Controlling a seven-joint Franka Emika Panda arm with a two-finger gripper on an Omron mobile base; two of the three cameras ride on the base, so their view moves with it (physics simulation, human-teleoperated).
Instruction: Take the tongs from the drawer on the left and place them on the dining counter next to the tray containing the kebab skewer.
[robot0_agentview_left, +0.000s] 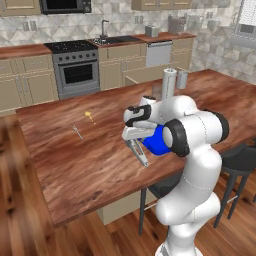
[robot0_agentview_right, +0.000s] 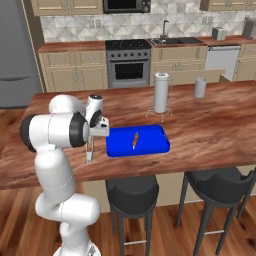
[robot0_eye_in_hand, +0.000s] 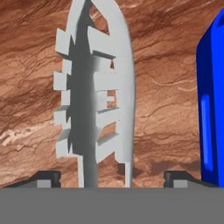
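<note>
The grey-silver tongs (robot0_eye_in_hand: 94, 100) point away from the hand, between the fingertips (robot0_eye_in_hand: 48, 177) of my gripper (robot0_eye_in_hand: 113, 177). The jaws stand wide, open and clear of the tongs on the tray side. From the left base the gripper (robot0_agentview_left: 134, 136) hovers just over the dining counter (robot0_agentview_left: 75, 160), the tongs (robot0_agentview_left: 140, 154) slanting down onto the wood. They lie just left of the blue tray (robot0_agentview_right: 150, 142), which holds the kebab skewer (robot0_agentview_right: 134, 140). The tray's rim (robot0_eye_in_hand: 210, 100) is close on the right. The beige drawer (robot0_agentview_left: 137, 74) stands pulled out behind the counter.
A paper towel roll (robot0_agentview_right: 161, 92) and a grey canister (robot0_agentview_right: 200, 87) stand behind the tray. A small yellow item (robot0_agentview_left: 88, 114) and a tiny silver utensil (robot0_agentview_left: 77, 132) lie further left on the counter. Black stools (robot0_agentview_right: 132, 192) sit under the near edge.
</note>
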